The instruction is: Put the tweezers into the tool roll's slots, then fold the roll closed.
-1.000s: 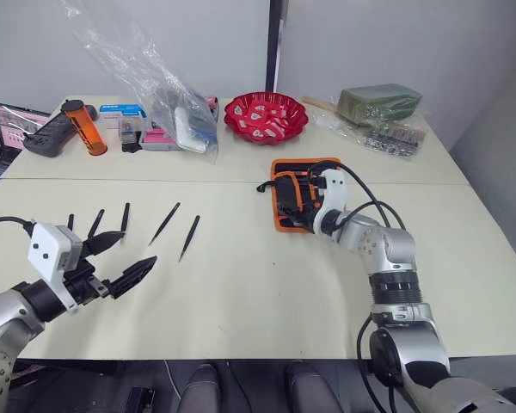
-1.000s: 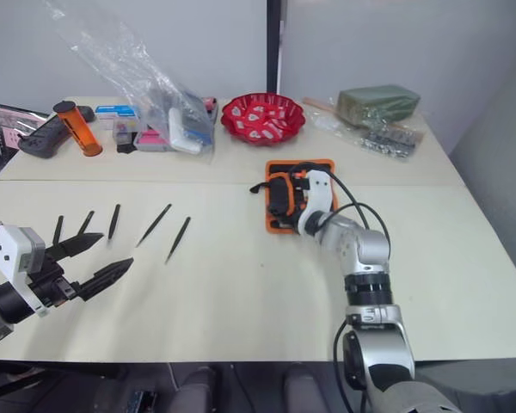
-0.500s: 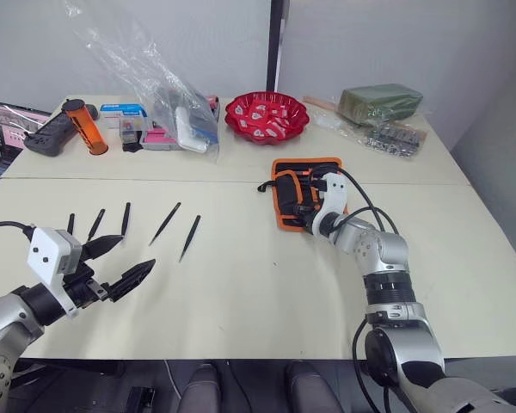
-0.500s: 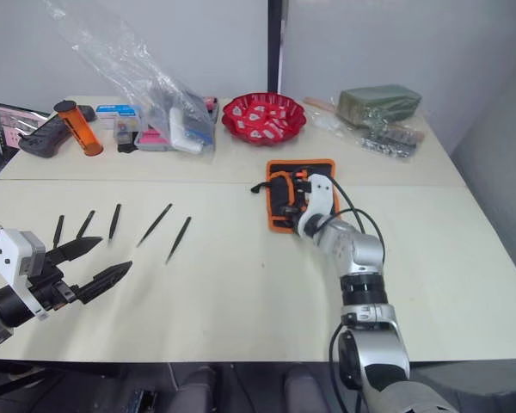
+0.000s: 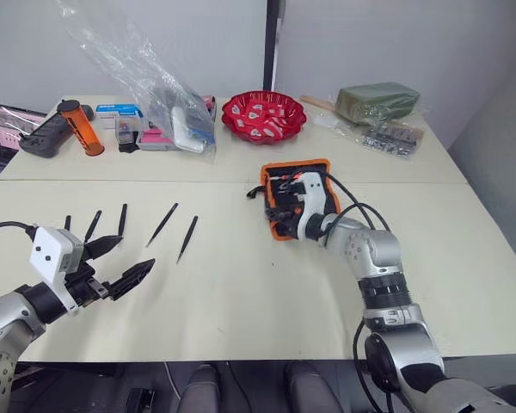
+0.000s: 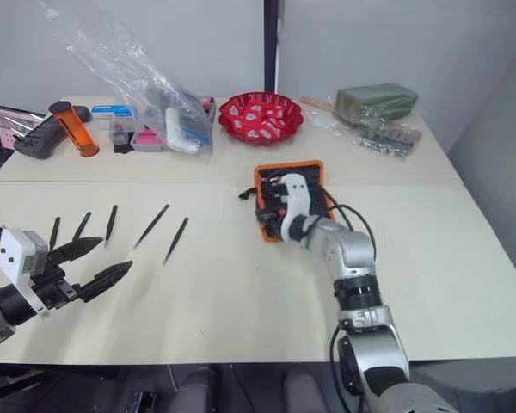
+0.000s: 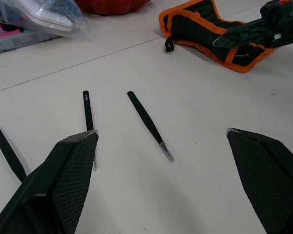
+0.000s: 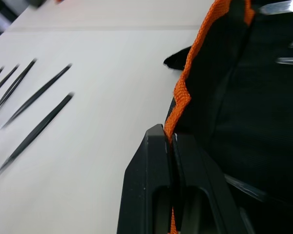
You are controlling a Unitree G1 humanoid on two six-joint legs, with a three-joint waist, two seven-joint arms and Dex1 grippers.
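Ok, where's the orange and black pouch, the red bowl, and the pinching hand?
tool roll (image 5: 279, 231), left eye view, its orange edge.
red bowl (image 5: 264, 107), left eye view, its rim.
right gripper (image 8: 172, 146), right wrist view, fingertips pinching the orange edging.

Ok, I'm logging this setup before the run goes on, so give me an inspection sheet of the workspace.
Surface: pale table, seam across it.
Job's things: five tweezers loose on the table's left; tool roll right of centre, none slotted yet.
Clutter: along the far edge, red bowl, plastic bag, orange cylinder, black controller, green block.
Grippers: left gripper open above the table near the tweezers; right gripper shut on the roll's orange edging.
Cables: black cable looping along the right arm.
Surroundings: grey wall behind.
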